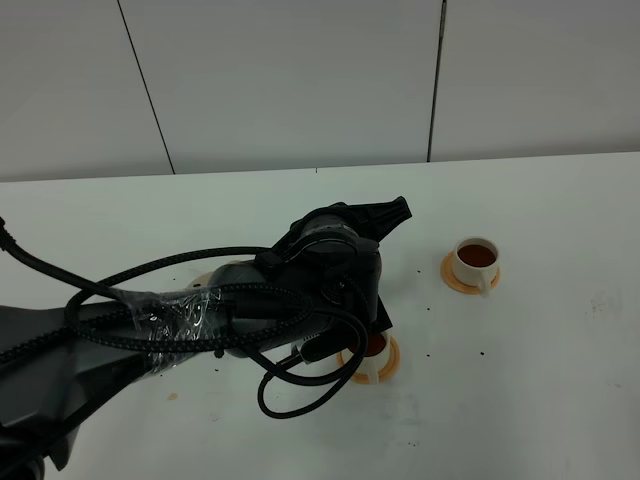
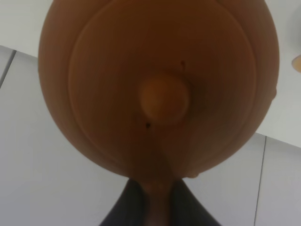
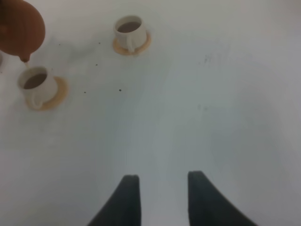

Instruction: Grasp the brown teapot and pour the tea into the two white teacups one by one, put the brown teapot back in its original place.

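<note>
At the left of the exterior high view, just under the left arm's cabled body, a sliver of the pale cream saucer [image 1: 222, 275] shows on the white counter [image 1: 560, 380], and it is bare: the original place has no pot on it yet. Toward the centre, the left gripper [image 2: 159, 207] carries the brown teapot [image 2: 160, 89]; in the left wrist view the pot's lidded top fills the frame and the dark jaws are pinched on its stubby handle at the bottom edge. In the right wrist view the teapot's body sits in the upper left corner, tipped with its spout directly over the near teacup [image 3: 34, 84], which stands on its orange saucer and already holds brown tea; whether liquid is running at this instant I cannot tell. Further right, the far teacup [image 1: 476, 260] is full of dark tea on its own orange saucer, well apart from the pot. The right gripper [image 3: 162, 188] hangs idle over bare counter, its jaws spread and holding nothing. As I judge it, the first pour is done, the second is under way or close to finished, and what remains is to level the pot and set it back on the cream saucer.
</note>
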